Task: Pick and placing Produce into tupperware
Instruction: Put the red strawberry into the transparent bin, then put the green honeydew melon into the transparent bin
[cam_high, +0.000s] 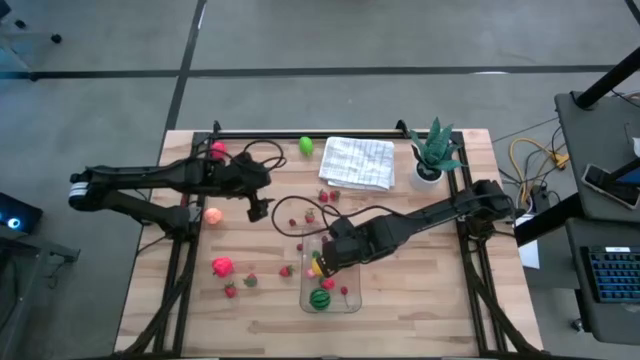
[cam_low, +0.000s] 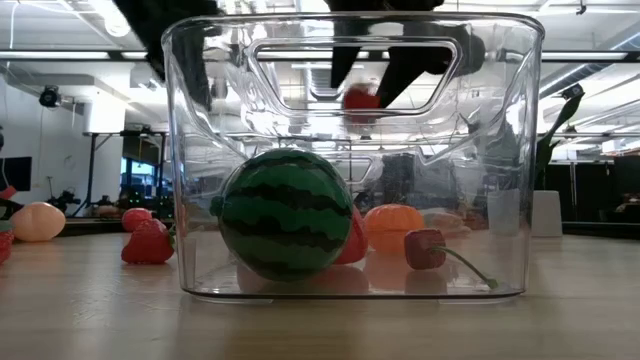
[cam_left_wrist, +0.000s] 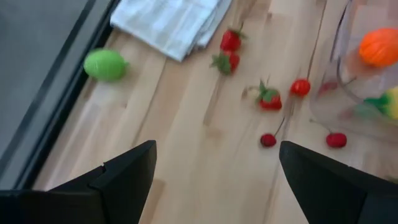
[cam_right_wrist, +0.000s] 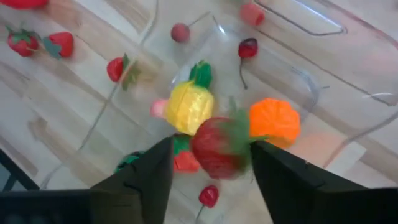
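Strawberry (cam_right_wrist: 216, 147) is held pinched in the right gripper (cam_right_wrist: 211, 158) directly above the open tupperware (cam_high: 352, 300), poised for release onto melon (cam_low: 286, 213), orange (cam_right_wrist: 274, 122) and pineapple (cam_right_wrist: 190, 106) below; left gripper (cam_left_wrist: 214, 177) hangs spread and empty over scattered produce beyond it.

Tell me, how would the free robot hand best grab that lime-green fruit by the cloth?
Probably from straight above, pinching the lime-green fruit across its narrower middle. It is a small rounded oval lying alone on bare wood, clear of the cloth. The open left hand is nearest.
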